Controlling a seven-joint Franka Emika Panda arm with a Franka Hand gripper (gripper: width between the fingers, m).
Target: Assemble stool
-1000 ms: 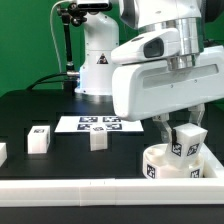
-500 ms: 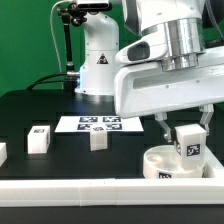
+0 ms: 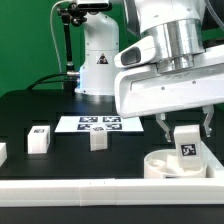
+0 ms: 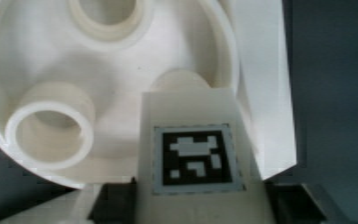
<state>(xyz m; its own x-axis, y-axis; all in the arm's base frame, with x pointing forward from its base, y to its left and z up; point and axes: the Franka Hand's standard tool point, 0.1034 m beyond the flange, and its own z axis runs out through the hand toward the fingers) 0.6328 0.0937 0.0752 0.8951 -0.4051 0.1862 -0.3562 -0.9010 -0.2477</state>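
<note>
Exterior view puts the gripper (image 3: 186,133) low over the near part of the table (image 3: 40,108), at the exterior view's right. It is pinching one leg block (image 3: 186,148) between its two fingers (image 3: 165,128), the jaws drawn in tight against the block's sides. The block hangs slightly tilted, its long axis off vertical and its tag facing the camera. The round seat (image 3: 158,166) lies flat straight beneath it, just behind the white front rail (image 3: 70,190).

What the coming move seems to turn on is how the leg's lower end sits against a socket in the seat. From the side, the leg's lower end looks to sit inside the seat's rim, but whether it rests on the seat or hangs just above cannot be told. In the wrist view the leg fills the middle and hides the part of the seat directly below it. One raised socket ring (image 4: 51,135) shows just beside the leg, and a second socket (image 4: 114,18) lies farther across the disc. Whether the leg is lined up over a third, hidden socket cannot be told. If not, a small sideways shift looks needed before pressing down.

Three spare leg blocks (image 3: 38,139) (image 3: 98,139) stand well apart to the exterior view's left, near the marker board (image 3: 98,124)
</note>
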